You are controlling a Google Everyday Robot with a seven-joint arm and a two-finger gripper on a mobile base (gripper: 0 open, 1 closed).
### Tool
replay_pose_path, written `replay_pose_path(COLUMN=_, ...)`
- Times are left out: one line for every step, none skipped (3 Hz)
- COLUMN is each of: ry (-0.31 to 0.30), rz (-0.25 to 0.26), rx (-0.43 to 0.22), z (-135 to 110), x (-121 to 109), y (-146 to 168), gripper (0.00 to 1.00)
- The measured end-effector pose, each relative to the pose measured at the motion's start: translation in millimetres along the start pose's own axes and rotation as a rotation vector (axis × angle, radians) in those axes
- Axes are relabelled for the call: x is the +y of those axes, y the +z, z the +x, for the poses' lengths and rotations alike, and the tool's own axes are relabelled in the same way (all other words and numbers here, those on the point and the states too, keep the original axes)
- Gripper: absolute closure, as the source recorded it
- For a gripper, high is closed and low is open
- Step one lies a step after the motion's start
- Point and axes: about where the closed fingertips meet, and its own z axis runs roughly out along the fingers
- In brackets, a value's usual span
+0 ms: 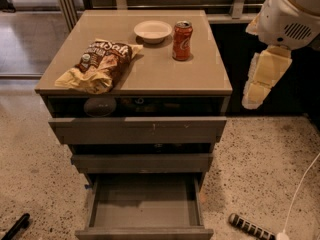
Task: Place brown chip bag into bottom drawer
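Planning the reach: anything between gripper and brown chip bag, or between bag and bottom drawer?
Nothing squarely. The gripper hangs right of the cabinet; the soda can stands just behind its line to the brown chip bag. The bottom drawer is open.

Crinkled, glossy foil forms the brown chip bag (102, 64) by the counter's (165, 74) front left corner. The counter top is smooth and semi-gloss. The bottom drawer (145, 209) looks matt grey inside. The tool (251, 98), of pale matt plastic, hangs beyond the counter's right edge.
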Motion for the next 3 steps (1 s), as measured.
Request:
replay_pose_path(ry=0.031, rz=0.017, rx=0.012, z=-6.8, x=-41.8, y=2.5, gripper=0.0)
replay_pose_path(ry=0.036, rz=0.008, rx=0.002, z=-7.1, x=-42.4, y=4.0, gripper=0.0)
replay_pose_path(ry=0.074, rz=-0.083, rx=-0.097, z=-11.0, x=-48.3, y=18.6, gripper=0.0)
